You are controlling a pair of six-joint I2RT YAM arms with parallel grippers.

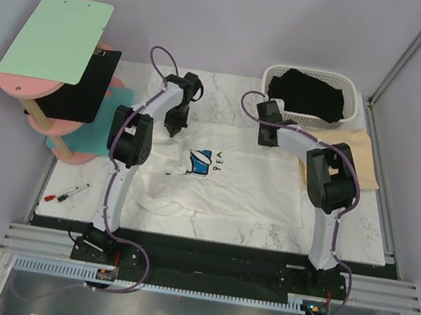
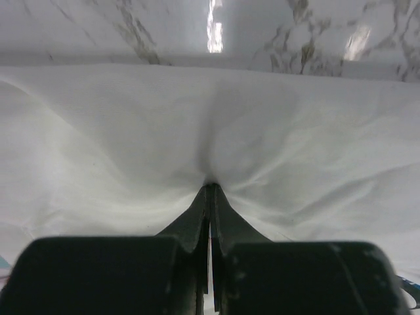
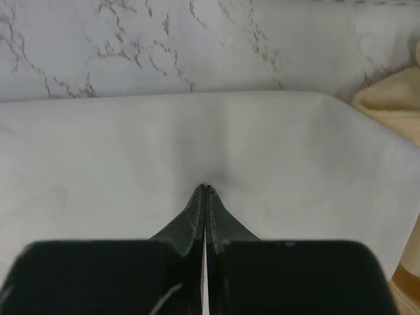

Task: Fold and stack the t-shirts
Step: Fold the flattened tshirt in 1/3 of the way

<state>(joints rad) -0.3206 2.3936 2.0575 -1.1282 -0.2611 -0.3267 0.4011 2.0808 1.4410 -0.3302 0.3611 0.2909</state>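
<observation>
**Two grippers pinch the white t-shirt's [image 1: 226,187] far edge**

The white t-shirt lies spread across the middle of the marble table [image 1: 229,89]. Its blue print and the letters "PEA" face up, and its near-left part is rumpled. The left gripper [image 1: 172,130] is down on the shirt's far-left edge. In its wrist view the fingers [image 2: 195,223] are pressed together, with cloth puckered into their tips. The right gripper [image 1: 264,140] sits on the same far edge, further right. Its fingers [image 3: 191,220] are likewise closed, with a small dimple of fabric at the tips.

A tan t-shirt [image 1: 359,160] lies flat at the table's right side, just beside the white one. A black t-shirt [image 1: 311,93] is heaped in the white lattice basket [image 1: 271,75] at the far right corner. Two markers [image 1: 66,194] lie near the table's near-left edge. A stand [image 1: 58,40] of green, black and pink boards rises at the far left.
</observation>
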